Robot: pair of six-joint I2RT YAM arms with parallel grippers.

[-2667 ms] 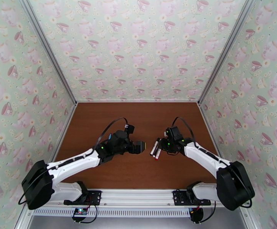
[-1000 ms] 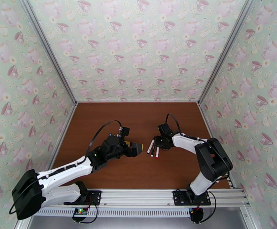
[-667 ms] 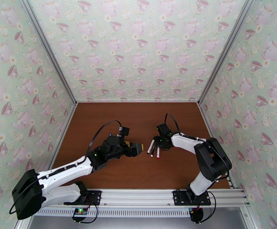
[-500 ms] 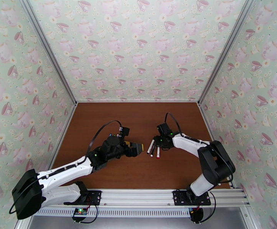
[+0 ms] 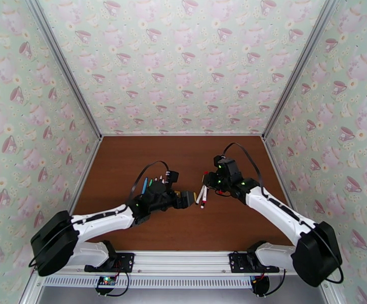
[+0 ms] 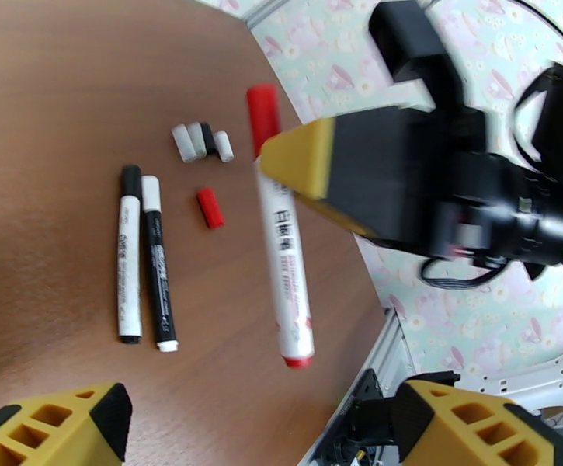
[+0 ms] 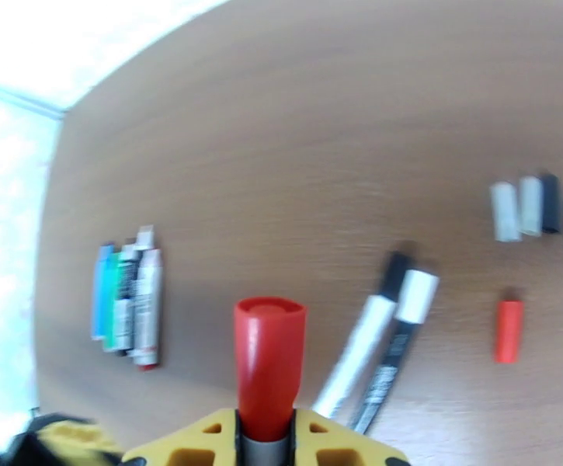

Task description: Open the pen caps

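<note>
A red cap [image 7: 269,335] sits on a white pen [image 6: 283,258] held near the middle of the tabletop [image 5: 223,224] — the right gripper [image 7: 265,432] is pinching the barrel just under that cap. The left gripper [image 5: 185,199] is spread wide, facing the pen's other end without touching it. On the tabletop lie a loose red cap [image 7: 508,330], a row of loose caps [image 7: 536,205] in grey, black and white, two capped pens [image 7: 386,343] side by side, and — toward the left edge — a bunch of pens [image 7: 126,304].
</note>
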